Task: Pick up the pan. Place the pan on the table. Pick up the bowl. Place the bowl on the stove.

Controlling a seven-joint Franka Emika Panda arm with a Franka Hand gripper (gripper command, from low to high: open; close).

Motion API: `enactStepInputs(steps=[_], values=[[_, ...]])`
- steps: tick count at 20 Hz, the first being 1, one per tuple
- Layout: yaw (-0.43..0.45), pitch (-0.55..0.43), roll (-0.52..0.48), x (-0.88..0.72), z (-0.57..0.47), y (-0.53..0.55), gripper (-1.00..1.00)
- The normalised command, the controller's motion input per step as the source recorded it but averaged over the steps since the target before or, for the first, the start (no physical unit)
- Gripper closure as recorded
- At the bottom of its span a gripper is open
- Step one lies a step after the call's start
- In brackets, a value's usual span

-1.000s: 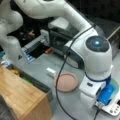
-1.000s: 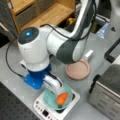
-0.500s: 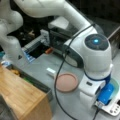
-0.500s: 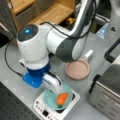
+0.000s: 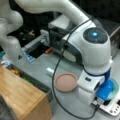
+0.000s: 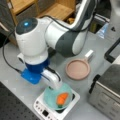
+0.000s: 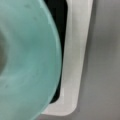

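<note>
Half of bowl hidden behind hand, over stove.

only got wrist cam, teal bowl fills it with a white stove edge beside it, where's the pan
Observer: The pan lies flat on the table, apart from the stove, between it and the arm's base.
Operator: anything inside the teal one
Observer: Yes, the bowl holds an orange carrot-like piece.
Operator: can't see my own fingers, where are they
Observer: In a front view the gripper is at the bowl's rim, on the side nearest the arm, with the bowl over the stove's black centre.
</note>
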Motion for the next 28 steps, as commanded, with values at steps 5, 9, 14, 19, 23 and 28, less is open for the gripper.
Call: enactStepInputs(steps=[5, 9, 14, 19, 23, 28], values=[[0.011, -0.008, -0.236, -0.26, 0.06, 0.03, -1.0], [0.026, -0.005, -0.232, -0.27, 0.08, -0.01, -1.0], [0.05, -0.029, -0.224, -0.34, 0.1, -0.06, -1.0], [0.061, -0.059, -0.201, -0.54, 0.08, -0.05, -1.0], [0.05, -0.127, -0.194, -0.71, -0.09, 0.03, -1.0], [0.047, -0.197, -0.203, -0.76, -0.19, 0.1, -1.0]])
